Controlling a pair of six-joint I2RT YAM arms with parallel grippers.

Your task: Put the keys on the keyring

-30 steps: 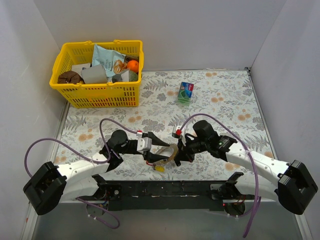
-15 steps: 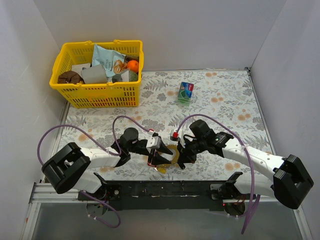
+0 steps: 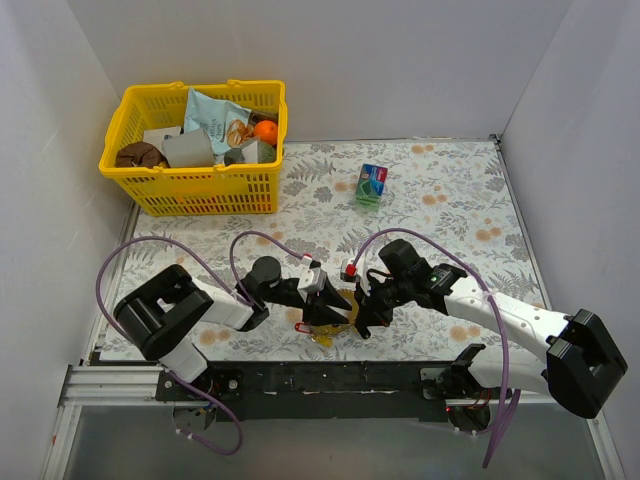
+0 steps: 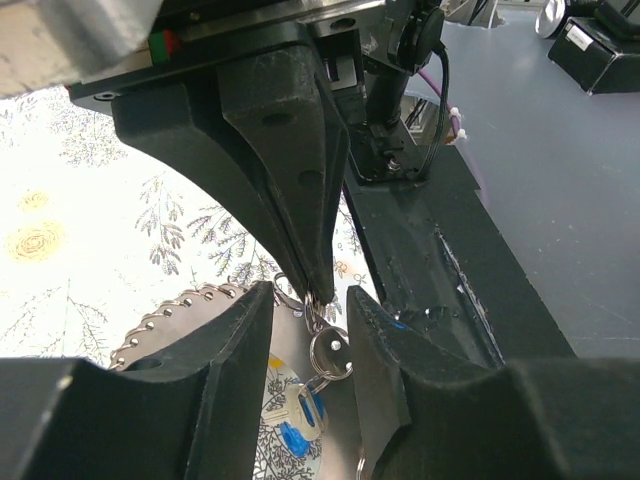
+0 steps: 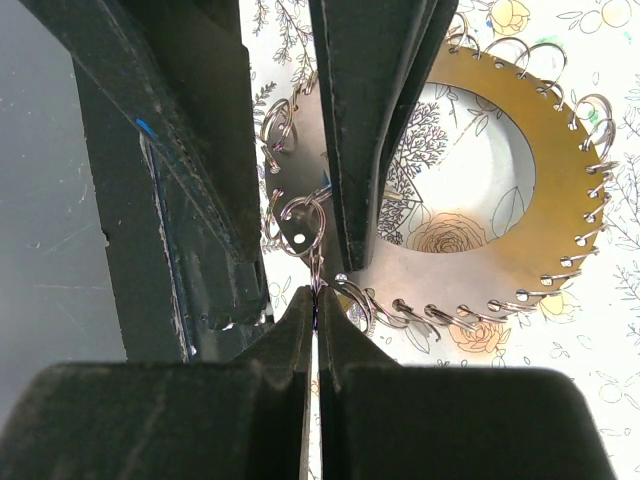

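Note:
The keyring (image 3: 343,300) is held up above the table near its front edge; its toothed rim carries several small split rings and shows in the right wrist view (image 5: 500,255) and the left wrist view (image 4: 170,318). My right gripper (image 3: 362,318) (image 5: 315,292) is shut on a small split ring (image 5: 303,225) at the keyring's rim. A blue-tagged key (image 4: 298,420) hangs from that ring. My left gripper (image 3: 327,308) (image 4: 308,294) is open, its fingers (image 5: 370,120) on either side of that ring, facing the right gripper's fingers (image 4: 290,150). Red-tagged (image 3: 303,327) and yellow-tagged (image 3: 322,338) keys lie by the keyring.
A yellow basket (image 3: 150,190) with groceries stands at the back left. A small green-blue carton (image 3: 371,184) stands at the back centre. The black base rail (image 3: 330,378) runs just in front of the keyring. White walls close in both sides.
My left arm has lowered its gripper at the keyring, beside the right gripper. The right gripper has shifted slightly left and stays shut.

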